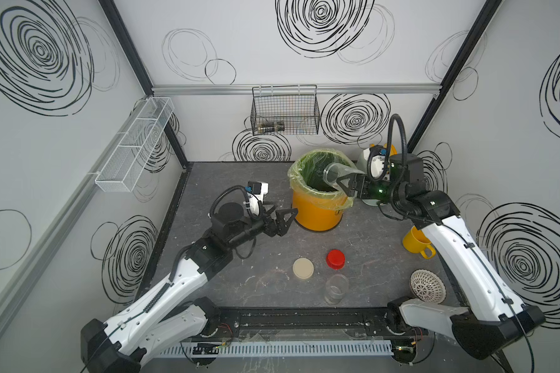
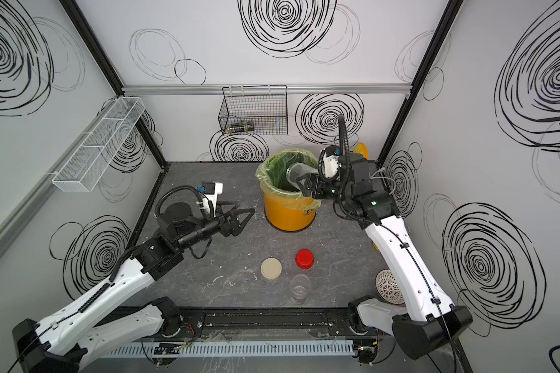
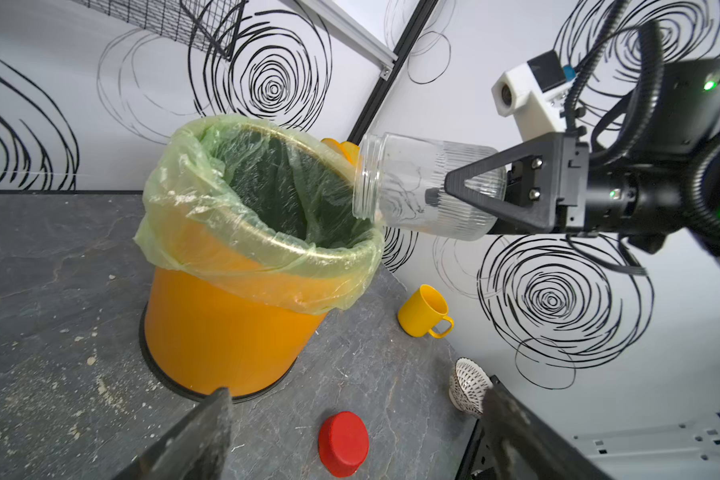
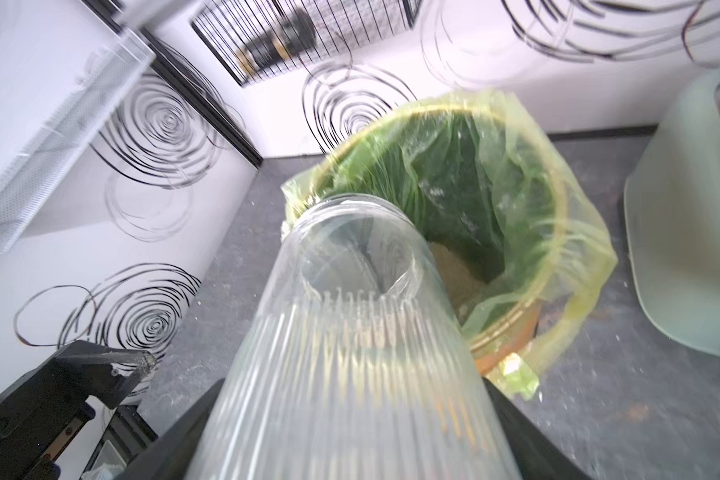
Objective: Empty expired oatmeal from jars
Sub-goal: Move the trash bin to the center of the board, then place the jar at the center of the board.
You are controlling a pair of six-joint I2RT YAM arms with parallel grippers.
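Right fingers (image 3: 499, 161) clamp the jar (image 3: 412, 183) by its ribbed base — likely light, slick — over the twelve-o'clock bin (image 3: 225, 332); left fingers (image 3: 200, 440) gape empty.

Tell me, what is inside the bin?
A green liner and, in the right wrist view, a beige oatmeal heap at the bottom. The tilted jar covers the rest.

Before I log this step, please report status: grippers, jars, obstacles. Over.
Left gripper open, empty, beside bin. Right gripper shut on ribbed jar, tipped over bin, looks empty. Second jar upright, uncapped. Nothing in the way.
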